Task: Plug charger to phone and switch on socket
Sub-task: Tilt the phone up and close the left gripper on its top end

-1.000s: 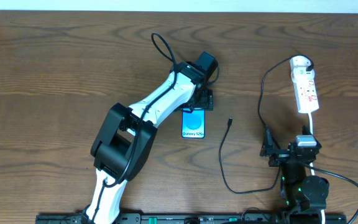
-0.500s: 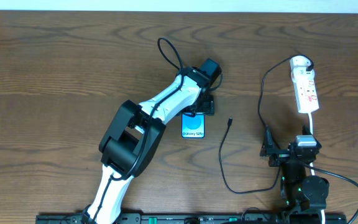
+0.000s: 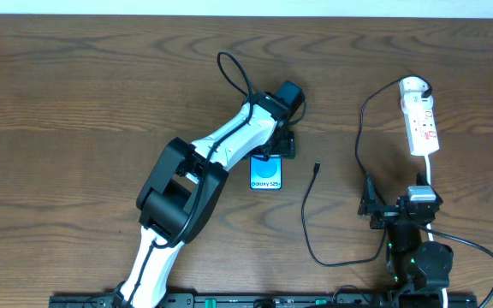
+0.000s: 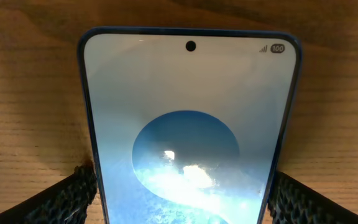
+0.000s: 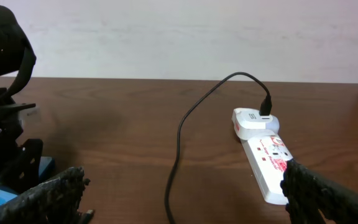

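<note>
The left pincer (image 4: 182, 196) is clamped on the phone (image 4: 191, 112), its fingers (image 4: 73, 198) against both long edges. The phone lies flat, screen up, on the bench (image 3: 75, 103). The right pincer (image 5: 185, 199) gapes wide and holds nothing. The charger (image 3: 305, 214) tip lies near the phone's right side, not touching it. Its far end meets the socket (image 3: 421, 120).

phone (image 3: 266, 174) on counter (image 3: 75, 103) | left claw (image 3: 270, 155) at phone's far end, straddling it | charger (image 3: 305, 218) tip just right of phone | socket (image 3: 421, 120) well right, farther back | right claw (image 3: 400, 207) well right, nearer
</note>
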`<action>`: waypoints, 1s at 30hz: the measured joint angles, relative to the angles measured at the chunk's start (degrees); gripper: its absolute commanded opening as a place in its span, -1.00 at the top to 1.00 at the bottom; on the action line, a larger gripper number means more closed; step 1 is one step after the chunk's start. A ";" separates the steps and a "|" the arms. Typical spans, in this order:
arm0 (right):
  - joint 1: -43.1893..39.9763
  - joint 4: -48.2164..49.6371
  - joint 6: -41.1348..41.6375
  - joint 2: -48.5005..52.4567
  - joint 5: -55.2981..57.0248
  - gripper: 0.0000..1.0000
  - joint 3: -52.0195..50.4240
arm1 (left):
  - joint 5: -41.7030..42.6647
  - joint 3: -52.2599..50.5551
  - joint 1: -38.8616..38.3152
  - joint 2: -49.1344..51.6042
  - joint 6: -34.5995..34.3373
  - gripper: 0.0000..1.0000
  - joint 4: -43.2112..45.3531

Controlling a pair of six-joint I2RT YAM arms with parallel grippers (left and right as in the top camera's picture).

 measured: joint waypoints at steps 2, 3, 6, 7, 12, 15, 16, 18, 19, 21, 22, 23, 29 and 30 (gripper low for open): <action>0.00 0.00 0.00 0.00 0.00 -0.99 0.00 | 0.00 0.00 0.00 0.00 0.02 -0.80 -0.31; 0.00 -0.02 0.00 0.00 0.00 -0.98 0.00 | 0.00 0.00 0.00 0.00 0.02 -0.80 -0.46; 0.00 0.00 0.00 0.00 0.00 -0.99 0.00 | 0.00 0.00 0.00 0.00 0.02 -0.80 -0.74; 0.00 0.00 0.00 0.00 0.00 -0.99 0.00 | 0.00 0.00 0.00 0.00 0.00 -0.80 -0.83; 0.00 -0.02 0.00 0.00 0.00 -0.98 0.00 | -0.07 0.00 -0.15 0.04 -0.28 -0.80 -0.87; 0.00 0.00 0.00 0.00 0.00 -0.99 0.00 | -0.22 0.00 -0.26 0.04 -0.46 -0.79 -0.94; 0.00 -0.02 0.00 0.00 0.00 -0.99 0.00 | -0.24 0.00 -0.31 0.04 -0.46 -0.79 -1.01; 0.00 -0.02 0.00 0.00 0.00 -0.98 0.00 | -0.24 0.00 -0.33 0.04 -0.48 -0.79 -1.03; 0.00 0.00 0.00 0.00 0.00 -0.98 0.00 | -0.26 0.00 -0.35 0.04 -0.48 -0.79 -1.03; 0.00 0.00 0.00 0.00 0.00 -0.98 0.00 | -0.26 0.00 -0.37 0.04 -0.48 -0.80 -1.05; 0.00 0.00 0.00 0.00 0.00 -0.99 0.00 | -0.26 0.00 -0.42 0.04 -0.48 -0.79 -1.07; 0.00 0.00 0.00 0.00 0.00 -0.99 0.00 | -0.26 0.00 -0.44 0.04 -0.46 -0.79 -1.09; 0.00 -0.02 0.00 0.00 0.00 -0.99 0.00 | -0.46 0.00 -1.27 0.09 -0.44 -0.80 -1.31; 0.00 -0.02 0.00 0.00 0.00 -0.99 0.00 | -0.46 0.00 -1.49 0.09 -0.44 -0.80 -1.36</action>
